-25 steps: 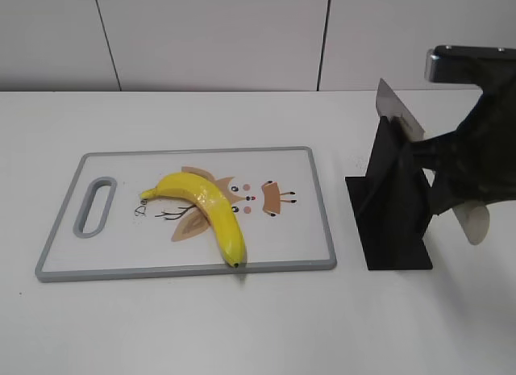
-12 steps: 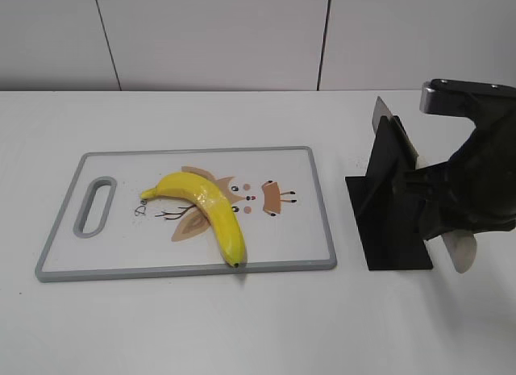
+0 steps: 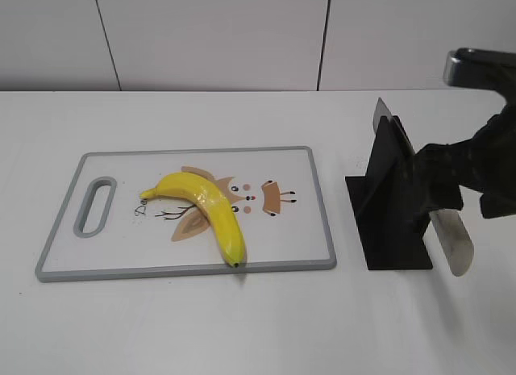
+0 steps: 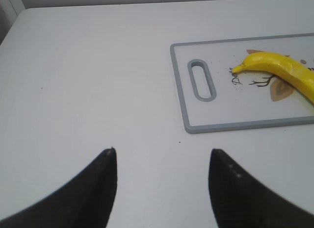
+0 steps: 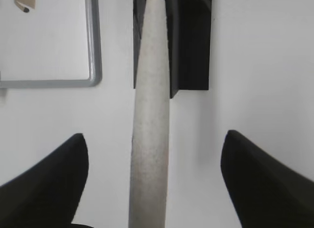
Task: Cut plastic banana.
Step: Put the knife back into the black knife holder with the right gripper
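The plastic banana [image 3: 205,206] is yellow and curved, and lies across the printed middle of a grey-rimmed white cutting board [image 3: 121,238]. It also shows in the left wrist view [image 4: 282,71]. A knife rests in a black stand [image 3: 391,214], with its blade tip [image 3: 385,110] up and its pale handle [image 3: 453,242] sticking out to the right. My right gripper [image 3: 442,181] is open, and the handle [image 5: 149,115] runs between its fingers [image 5: 155,136] without touching them. My left gripper [image 4: 163,152] is open and empty over bare table, left of the board [image 4: 235,125].
The black stand [image 5: 189,41] stands just right of the board's right rim [image 5: 93,56]. The board's handle slot [image 4: 202,81] is at its left end. White table surrounds the board, and a panelled wall runs behind it.
The knife has sunk lower into the stand and its handle has dropped. My right arm has barely moved. The banana and board have not moved.
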`<state>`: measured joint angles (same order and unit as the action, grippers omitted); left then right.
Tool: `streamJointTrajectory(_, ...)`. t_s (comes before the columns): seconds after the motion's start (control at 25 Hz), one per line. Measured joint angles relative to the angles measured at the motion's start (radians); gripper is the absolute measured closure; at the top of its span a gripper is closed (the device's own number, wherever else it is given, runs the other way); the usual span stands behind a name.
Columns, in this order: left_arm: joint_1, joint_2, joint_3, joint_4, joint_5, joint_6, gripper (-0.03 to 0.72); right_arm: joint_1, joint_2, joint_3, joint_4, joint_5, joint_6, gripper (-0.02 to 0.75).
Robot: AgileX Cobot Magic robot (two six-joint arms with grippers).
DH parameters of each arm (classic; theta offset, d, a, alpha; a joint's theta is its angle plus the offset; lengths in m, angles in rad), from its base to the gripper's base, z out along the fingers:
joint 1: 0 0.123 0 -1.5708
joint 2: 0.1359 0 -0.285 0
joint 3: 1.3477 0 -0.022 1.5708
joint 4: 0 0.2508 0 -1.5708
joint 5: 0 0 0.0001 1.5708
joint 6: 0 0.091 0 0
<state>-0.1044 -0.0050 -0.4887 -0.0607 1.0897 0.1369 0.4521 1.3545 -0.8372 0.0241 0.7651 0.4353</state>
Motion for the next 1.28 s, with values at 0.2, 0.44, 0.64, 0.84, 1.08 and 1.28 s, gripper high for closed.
streamJointTrajectory(0.2,0.0,0.0,0.0,0.0,0.0,0.0,0.136,0.0,-0.151,0.0,-0.013,0.009,-0.131,0.09)
streamJointTrajectory(0.44,0.0,0.0,0.0,0.0,0.0,0.0,0.136,0.0,-0.367,0.055,-0.016,0.033,-0.316,0.093)
streamJointTrajectory(0.64,0.0,0.0,0.0,0.0,0.0,0.0,0.136,0.0,-0.589,0.213,-0.017,0.056,-0.346,0.104)
streamJointTrajectory(0.84,0.0,0.0,0.0,0.0,-0.001,0.0,0.136,0.0,-0.859,0.309,-0.018,0.107,-0.37,0.123)
streamJointTrajectory(1.08,0.0,0.0,0.0,0.0,-0.001,0.0,0.136,0.0,-1.112,0.312,-0.018,0.116,-0.373,0.159)
streamJointTrajectory(1.28,0.0,0.0,0.0,0.0,-0.001,0.0,0.136,0.0,-1.222,0.308,-0.018,0.205,-0.374,0.16)
